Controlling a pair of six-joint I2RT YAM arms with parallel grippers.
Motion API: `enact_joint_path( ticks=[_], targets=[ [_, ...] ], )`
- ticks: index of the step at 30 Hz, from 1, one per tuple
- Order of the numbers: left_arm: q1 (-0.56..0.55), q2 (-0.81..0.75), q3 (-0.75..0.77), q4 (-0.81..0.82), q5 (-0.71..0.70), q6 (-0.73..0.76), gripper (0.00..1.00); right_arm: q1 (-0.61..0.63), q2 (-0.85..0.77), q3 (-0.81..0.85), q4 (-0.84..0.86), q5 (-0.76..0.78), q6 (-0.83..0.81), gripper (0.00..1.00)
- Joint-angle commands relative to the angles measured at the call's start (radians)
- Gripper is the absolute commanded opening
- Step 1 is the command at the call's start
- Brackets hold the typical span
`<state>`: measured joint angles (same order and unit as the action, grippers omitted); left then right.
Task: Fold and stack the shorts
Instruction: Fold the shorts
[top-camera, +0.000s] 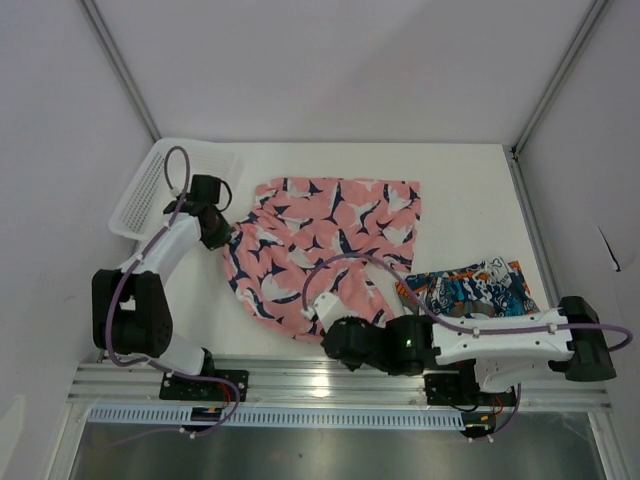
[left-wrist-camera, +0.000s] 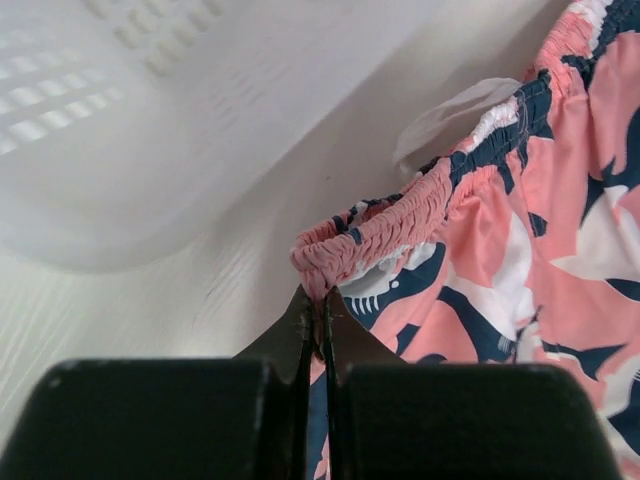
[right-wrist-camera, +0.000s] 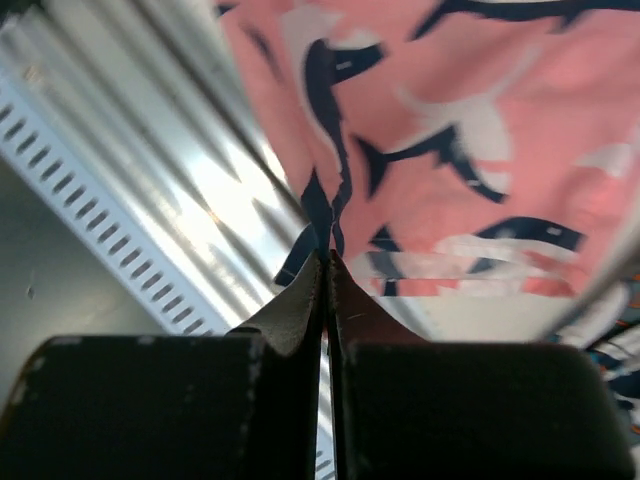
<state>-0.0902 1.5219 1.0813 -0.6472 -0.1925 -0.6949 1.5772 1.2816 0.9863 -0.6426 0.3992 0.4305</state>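
At mid-table, pink shorts (top-camera: 335, 225) lie spread; left gripper (left-wrist-camera: 322, 300) pinches the waistband (left-wrist-camera: 400, 215), right gripper (right-wrist-camera: 328, 255) the near edge. Such thin pinches may slip, or lifted cloth may snag the basket (top-camera: 140, 195).

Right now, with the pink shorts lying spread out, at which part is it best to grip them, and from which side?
Grip the pink shorts by the gathered elastic waistband, at its end corner, coming from the basket side. There the band is thick, bunched and looks slightly raised, so it can probably be pinched firmly. The left pincer is shut on that corner.
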Motion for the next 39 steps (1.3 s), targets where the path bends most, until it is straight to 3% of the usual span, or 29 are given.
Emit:
enact_joint_path(
  ticks=[1, 11, 22, 28, 39],
  targets=[
    [0.026, -0.058, 0.060, -0.109, -0.055, -0.090, 0.00, -0.123, -0.094, 0.061, -0.063, 0.024, -0.081, 0.00],
    [0.046, 0.044, 0.192, -0.221, 0.047, -0.167, 0.00, -0.523, -0.120, 0.256, -0.101, -0.085, -0.361, 0.00],
    [0.055, 0.178, 0.481, -0.370, 0.172, -0.320, 0.00, -0.956, -0.047, 0.374, -0.014, -0.316, -0.388, 0.00],
    [0.086, 0.234, 0.623, -0.459, 0.185, -0.387, 0.00, -1.026, 0.024, 0.428, 0.030, -0.332, -0.397, 0.00],
    [0.144, 0.394, 0.741, -0.450, 0.358, -0.489, 0.00, -1.195, 0.231, 0.593, 0.093, -0.456, -0.381, 0.00]
  ],
)
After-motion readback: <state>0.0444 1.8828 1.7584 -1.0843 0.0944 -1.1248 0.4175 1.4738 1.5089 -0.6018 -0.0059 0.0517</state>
